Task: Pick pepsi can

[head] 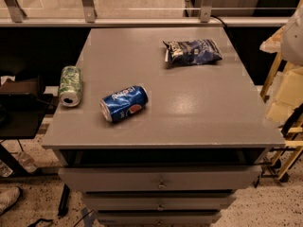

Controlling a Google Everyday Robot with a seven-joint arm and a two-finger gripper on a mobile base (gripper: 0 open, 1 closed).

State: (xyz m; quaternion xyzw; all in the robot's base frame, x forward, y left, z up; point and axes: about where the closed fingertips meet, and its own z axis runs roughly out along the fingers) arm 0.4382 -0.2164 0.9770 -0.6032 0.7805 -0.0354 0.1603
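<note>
Our pincer shows partly at the right edge of the camera view, but we cannot tell how far open it is or whether it holds anything; we place things against one another. The pepsi can [124, 103] lies on its side on the grey surface [203, 112], in the near left part, free of any grip and touching nothing else. The green can [70, 85] lies just beside it, towards the left edge, with a clear gap between the two. The bag [193, 51] sits well apart, towards the far right. We judge the task to be at its very start: the approach is not yet made, and the pick itself is all still to do. The pepsi can's long axis runs on a slant, from near left to far right, roughly level with the surface. One silver end faces the near left corner; whether that is the top or the bottom we cannot tell. For the next move we would bring the pincer over the middle of the blue body and turn the jaws to close across the round side, square to that slanted axis. A can on its side may roll if nudged, so the descent should be centred.
</note>
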